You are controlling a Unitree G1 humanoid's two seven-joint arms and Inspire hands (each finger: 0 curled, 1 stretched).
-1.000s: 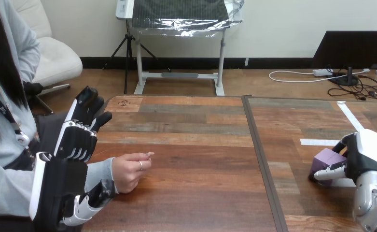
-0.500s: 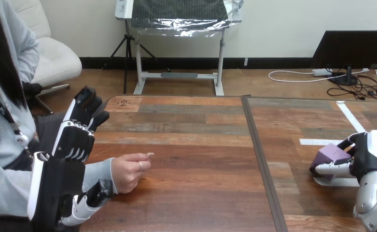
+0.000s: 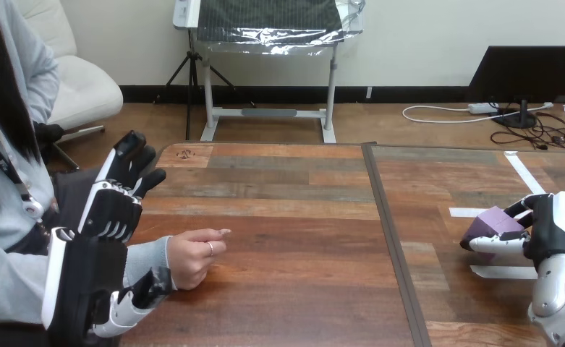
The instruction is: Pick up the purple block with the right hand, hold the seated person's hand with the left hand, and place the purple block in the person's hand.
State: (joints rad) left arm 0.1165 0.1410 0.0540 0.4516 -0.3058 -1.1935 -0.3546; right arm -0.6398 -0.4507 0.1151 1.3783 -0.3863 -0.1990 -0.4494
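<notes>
Right hand (image 3: 548, 233) has lifted purple block (image 3: 492, 223) — slightly

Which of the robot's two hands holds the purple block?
The right hand, at the view's right, curled round the purple block; the left hand is open beside the person's wrist.

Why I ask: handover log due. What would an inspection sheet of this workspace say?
Surface: wooden table, white tape strips at its right.
Job's things: purple block in the right hand, apparently just off the table; person's hand rests loosely curled on the table, left.
Clutter: nothing seen.
Hands: right hand curled round the block; left hand open, fingers straight, beside the person's wrist, not gripping it.
Cables: nothing seen on the table.
Surroundings: person seated at the left side.
</notes>
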